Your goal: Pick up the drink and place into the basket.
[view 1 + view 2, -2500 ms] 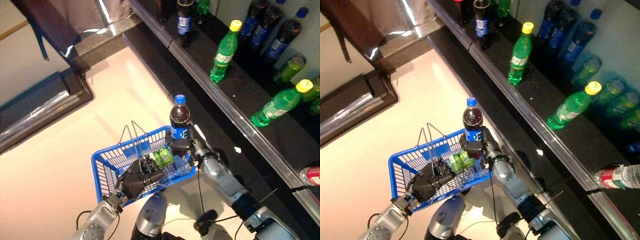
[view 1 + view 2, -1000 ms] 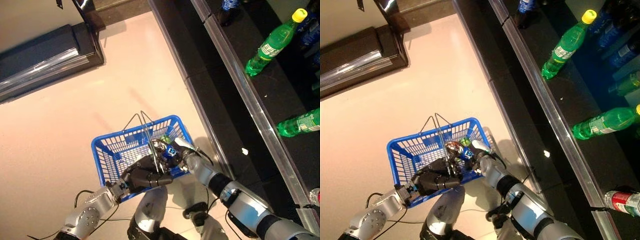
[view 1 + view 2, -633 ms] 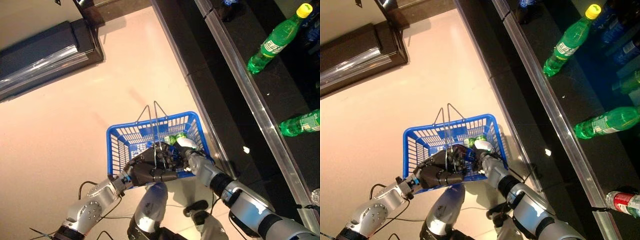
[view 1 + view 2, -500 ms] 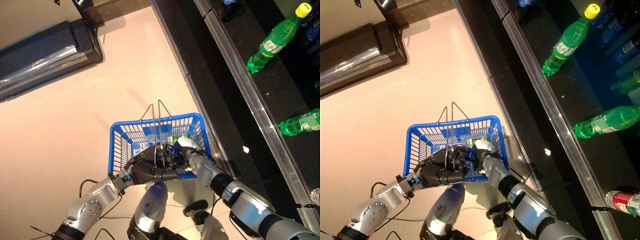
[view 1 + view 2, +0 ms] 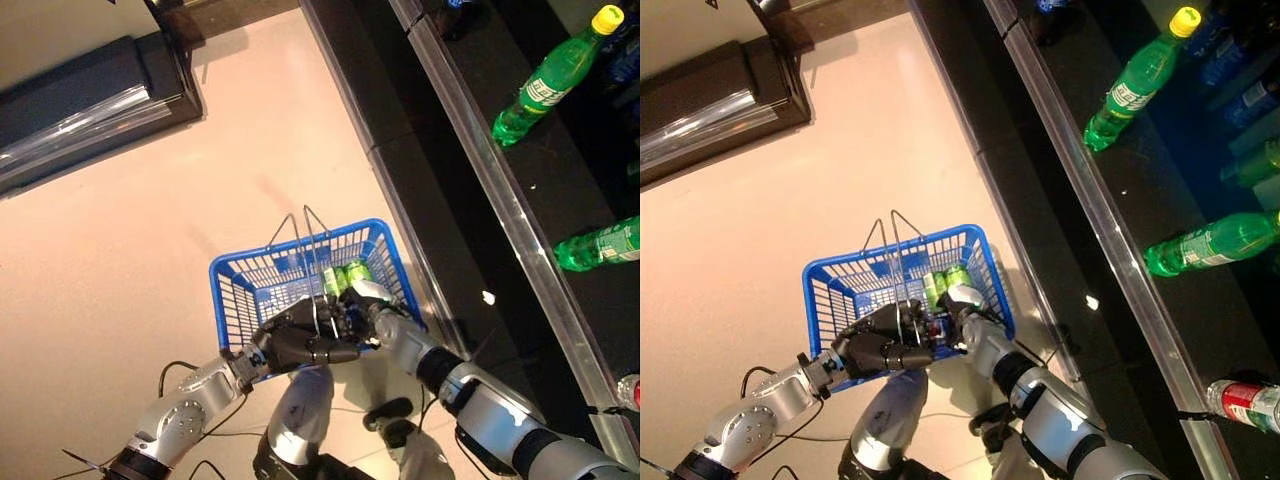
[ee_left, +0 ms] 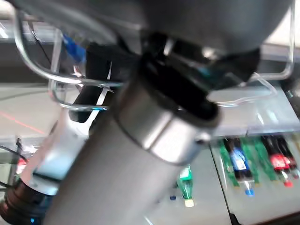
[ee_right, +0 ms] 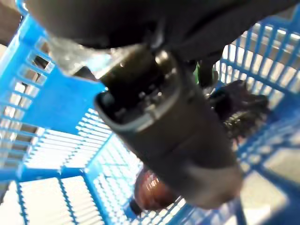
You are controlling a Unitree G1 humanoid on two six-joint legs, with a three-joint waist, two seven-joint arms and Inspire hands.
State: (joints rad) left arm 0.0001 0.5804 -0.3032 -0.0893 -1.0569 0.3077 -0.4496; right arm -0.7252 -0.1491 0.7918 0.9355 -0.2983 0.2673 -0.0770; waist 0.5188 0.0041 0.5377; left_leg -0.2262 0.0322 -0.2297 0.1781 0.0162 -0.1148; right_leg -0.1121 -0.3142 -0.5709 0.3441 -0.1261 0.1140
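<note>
The left hand (image 5: 300,343) has its dark fingers curled round the thin wire handles (image 5: 312,262) at the near rim of the blue plastic basket (image 5: 237,290), carrying it above the pale glossy floor (image 5: 120,250). The right hand (image 5: 958,312) reaches over the basket's near right corner; whether its fingers are spread or gripping cannot be made out, since its own bulk covers them in the right wrist view. In that view the dark cola bottle (image 7: 152,192), rounded and glossy, lies on the lattice bottom inside the basket, mostly hidden behind the hand. Two green cans (image 5: 942,281) lie side by side against the basket's right wall. Beyond, a black shelf (image 5: 470,130) with a metal front edge holds green plastic bottles (image 5: 548,78) with yellow caps, partly cut off.
</note>
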